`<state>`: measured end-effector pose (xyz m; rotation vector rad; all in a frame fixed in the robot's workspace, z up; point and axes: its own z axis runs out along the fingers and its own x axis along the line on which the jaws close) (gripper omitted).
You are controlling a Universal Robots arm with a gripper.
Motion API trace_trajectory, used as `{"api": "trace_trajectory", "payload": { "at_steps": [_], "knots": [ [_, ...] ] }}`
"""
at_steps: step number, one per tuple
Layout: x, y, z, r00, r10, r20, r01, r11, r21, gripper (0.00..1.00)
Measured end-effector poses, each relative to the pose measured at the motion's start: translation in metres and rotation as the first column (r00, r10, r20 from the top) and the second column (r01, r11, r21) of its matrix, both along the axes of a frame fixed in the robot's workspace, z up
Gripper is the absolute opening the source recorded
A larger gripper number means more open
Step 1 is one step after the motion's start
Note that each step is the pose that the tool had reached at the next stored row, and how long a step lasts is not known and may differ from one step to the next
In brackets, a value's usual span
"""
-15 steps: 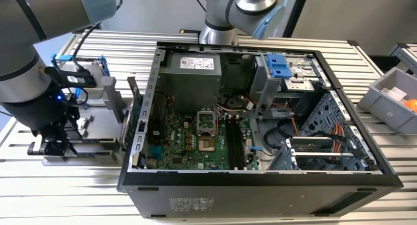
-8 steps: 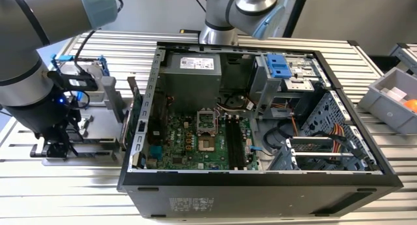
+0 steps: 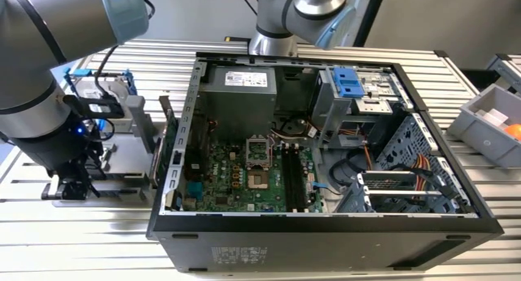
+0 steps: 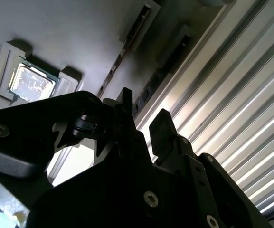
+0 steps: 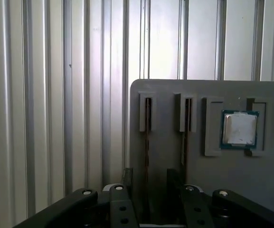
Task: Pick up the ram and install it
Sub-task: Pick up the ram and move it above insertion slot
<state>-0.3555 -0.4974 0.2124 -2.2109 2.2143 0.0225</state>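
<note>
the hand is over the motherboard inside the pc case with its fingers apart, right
Not quite. The hand is outside the PC case, over the grey holder that sits on the table at the exterior view's left. The first wrist view shows that holder right beneath it. Its fingers are indeed apart.

Hand (image 5: 149,174) low, fingers (image 5: 127,177) apart.
</note>
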Motion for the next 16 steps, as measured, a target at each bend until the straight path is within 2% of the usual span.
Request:
{"api": "trace_trajectory", "payload": {
  "at_steps": [16],
  "knots": [
    [0.0000, -0.0001, -0.0178, 1.0000, 0.000, 0.0000, 0.000, 1.0000, -0.0001, 1.00]
  ]
}}
